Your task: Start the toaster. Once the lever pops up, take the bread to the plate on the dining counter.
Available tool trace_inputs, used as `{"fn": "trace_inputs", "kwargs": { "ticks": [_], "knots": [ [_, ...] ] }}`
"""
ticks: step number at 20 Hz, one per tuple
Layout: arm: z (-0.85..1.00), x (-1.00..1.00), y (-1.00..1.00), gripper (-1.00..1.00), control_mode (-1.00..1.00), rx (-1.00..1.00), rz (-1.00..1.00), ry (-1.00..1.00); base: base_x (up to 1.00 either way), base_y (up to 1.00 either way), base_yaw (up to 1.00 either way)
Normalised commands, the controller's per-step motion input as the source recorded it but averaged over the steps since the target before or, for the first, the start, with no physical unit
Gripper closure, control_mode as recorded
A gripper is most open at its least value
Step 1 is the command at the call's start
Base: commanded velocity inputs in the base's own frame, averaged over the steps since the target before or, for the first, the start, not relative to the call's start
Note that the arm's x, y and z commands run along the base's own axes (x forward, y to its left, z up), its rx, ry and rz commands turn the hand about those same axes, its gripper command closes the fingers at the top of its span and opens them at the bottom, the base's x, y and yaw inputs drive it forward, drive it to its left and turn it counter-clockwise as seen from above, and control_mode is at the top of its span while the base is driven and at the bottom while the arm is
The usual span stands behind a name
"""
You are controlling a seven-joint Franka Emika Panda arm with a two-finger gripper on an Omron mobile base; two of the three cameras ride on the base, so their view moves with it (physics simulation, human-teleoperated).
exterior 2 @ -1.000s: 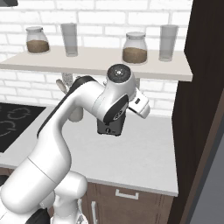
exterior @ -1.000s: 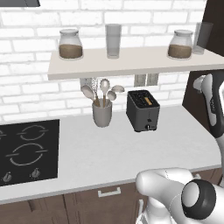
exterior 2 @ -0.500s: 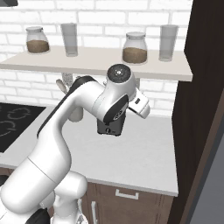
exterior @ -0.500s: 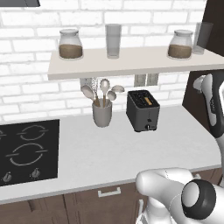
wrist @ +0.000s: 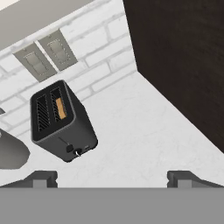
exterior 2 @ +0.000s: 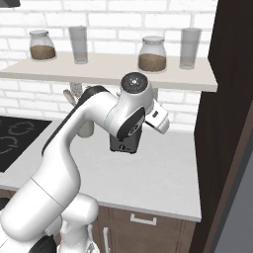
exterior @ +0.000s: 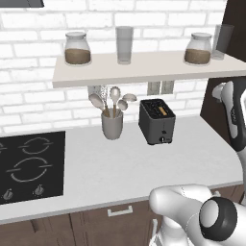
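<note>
A dark grey two-slot toaster (exterior: 156,121) stood on the white counter (exterior: 125,166) against a white brick wall, just right of a grey utensil cup (exterior: 112,126) filled with spoons. In the hand view the toaster (wrist: 60,121) sat upper left, its knob low on the front, and a golden slice of bread (wrist: 61,108) showed in one of the two slots; from the left base view the same bread (exterior: 163,112) appeared as an orange strip in the slot nearer the right. The gripper (wrist: 112,178) hung above the counter, well apart from the toaster, with its jaws spread wide and nothing between them; the two dark fingertips (wrist: 41,178) rose far apart at the bottom of the hand view. Two wall sockets (wrist: 45,54) sat on the brick behind the toaster. A black hob (exterior: 29,166) lay set into the counter at the left. Above, a shelf (exterior: 144,67) carried two lidded jars (exterior: 78,48) of brown contents and two tall glasses (exterior: 124,44). A dark brown cabinet (exterior 2: 227,113) closed off the counter on the right
</note>
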Motion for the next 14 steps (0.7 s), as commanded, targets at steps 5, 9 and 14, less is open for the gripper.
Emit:
{"fn": "trace_inputs", "kwargs": {
  "ticks": [5,9,14],
  "knots": [
    [0.00,0.00,0.00,-1.00,-1.00,0.00,0.00,0.00,0.00,0.00,0.00],
    [0.00,0.00,0.00,-1.00,-1.00,0.00,0.00,0.00,0.00,0.00,0.00],
    [0.00,0.00,0.00,-1.00,-1.00,0.00,0.00,0.00,0.00,0.00,0.00]
  ]
}}
